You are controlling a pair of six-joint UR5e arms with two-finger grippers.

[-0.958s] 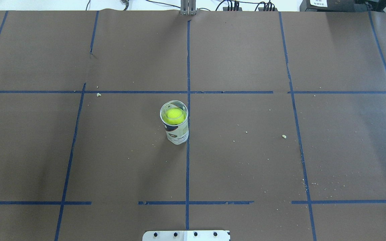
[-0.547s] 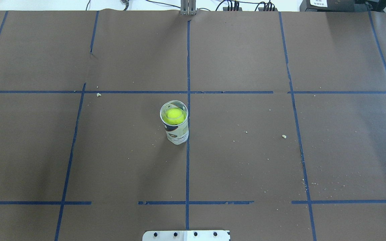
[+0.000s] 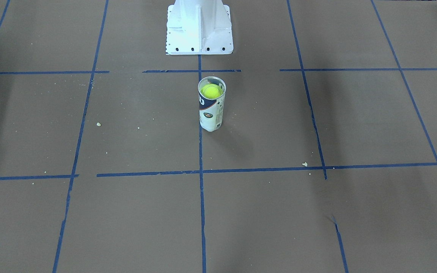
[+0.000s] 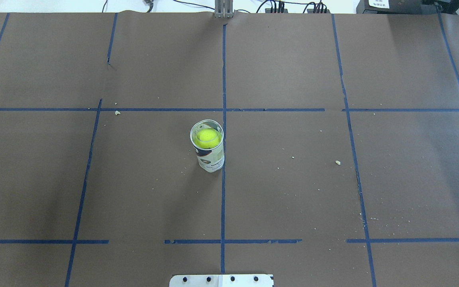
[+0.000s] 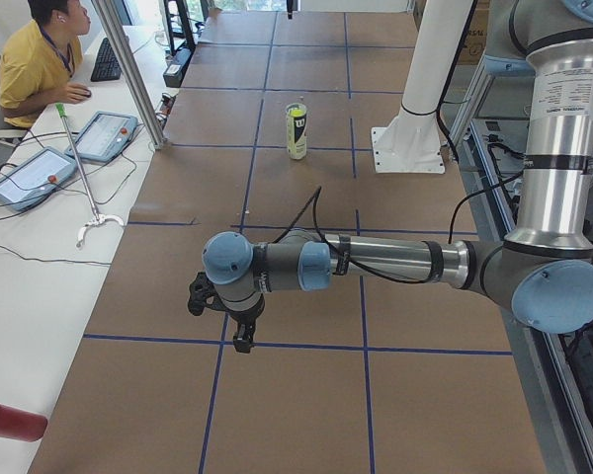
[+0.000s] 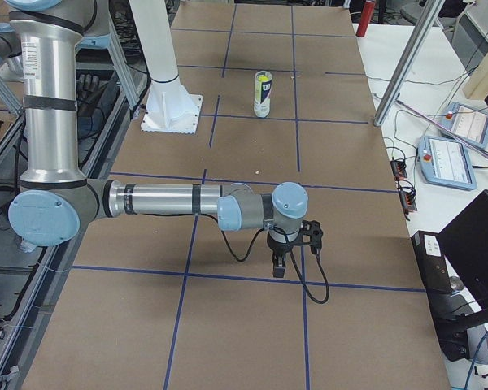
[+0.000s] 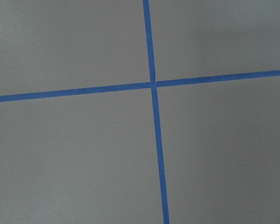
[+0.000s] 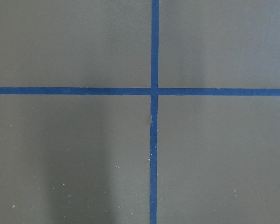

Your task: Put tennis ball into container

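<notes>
Tennis-ball can (image 4: 211, 159) upright mid-bench (image 4: 293, 199), beside centre tape line; left tool (image 5: 239, 336), right tool (image 6: 281, 266) low over bench ends, well apart from can, opening: cannot tell; tennis ball (image 4: 207, 136) inside can near rim; task judged done

Left gripper (image 5: 239, 339) & right gripper (image 6: 280, 270): side views only, too small to tell jaw state. Tennis ball (image 4: 207, 136) btm hidden behind container (image 4: 212, 160) label; label print unreadable.

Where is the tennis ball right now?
The tennis ball sits inside the upright container, mid-table, just left of the centre tape line in the overhead view.
</notes>
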